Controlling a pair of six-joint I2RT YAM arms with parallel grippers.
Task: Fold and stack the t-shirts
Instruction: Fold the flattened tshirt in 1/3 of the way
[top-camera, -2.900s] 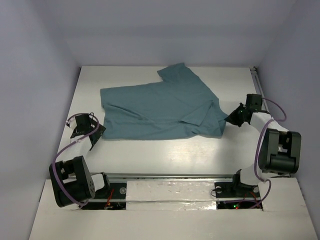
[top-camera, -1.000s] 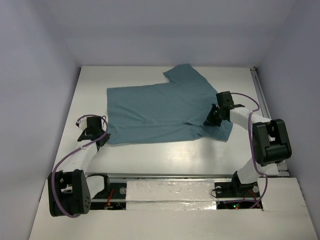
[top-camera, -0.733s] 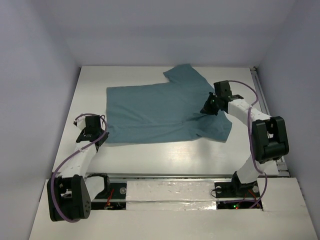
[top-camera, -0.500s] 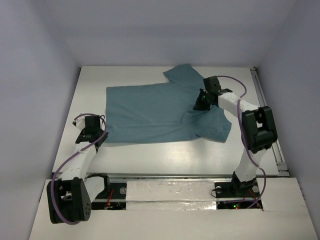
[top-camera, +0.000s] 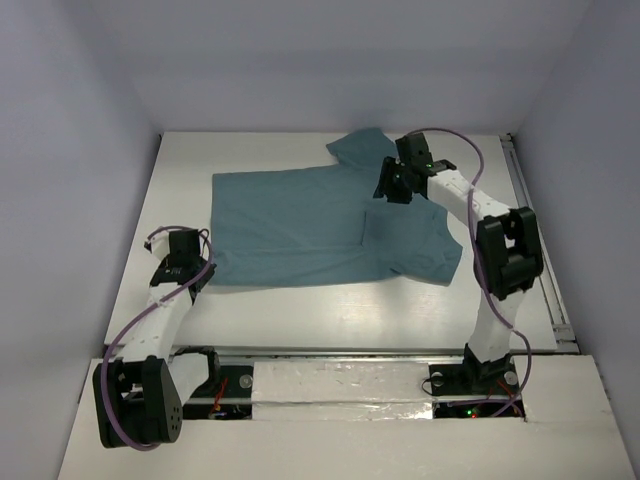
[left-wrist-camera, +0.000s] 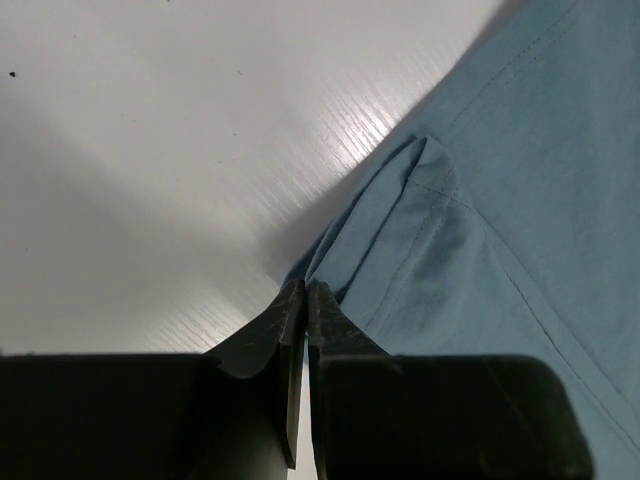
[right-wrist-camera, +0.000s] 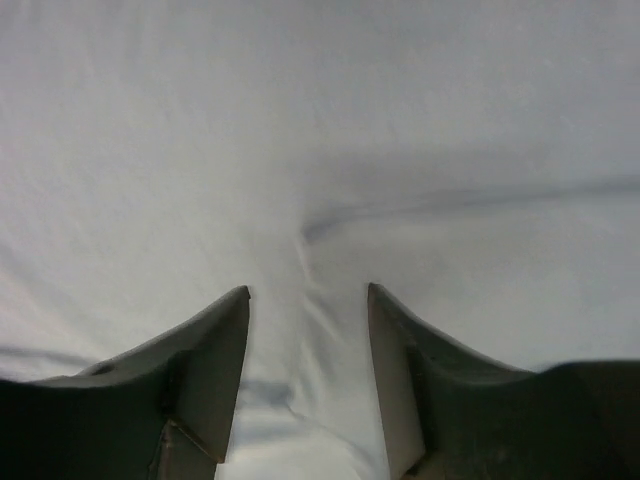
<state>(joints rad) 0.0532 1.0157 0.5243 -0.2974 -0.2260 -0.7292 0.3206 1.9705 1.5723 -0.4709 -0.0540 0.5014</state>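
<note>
the t-shirt (top-camera: 300, 220) is being kept flat mid-worktop (top-camera: 350, 310). its near-left hem corner is being clamped by the left pincer (left-wrist-camera: 304, 290), likely as an anchor, while the right pincer (right-wrist-camera: 307, 290) is being moved half-open over the far shoulder, seemingly for a fold grab.

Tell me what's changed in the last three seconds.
The right claw, now open, moved across the t-shirt from its near-right sleeve to the far one, leaving that side flatter. The left claw came in and shut on the near-left corner. The shirt slid slightly right, otherwise unchanged.
</note>
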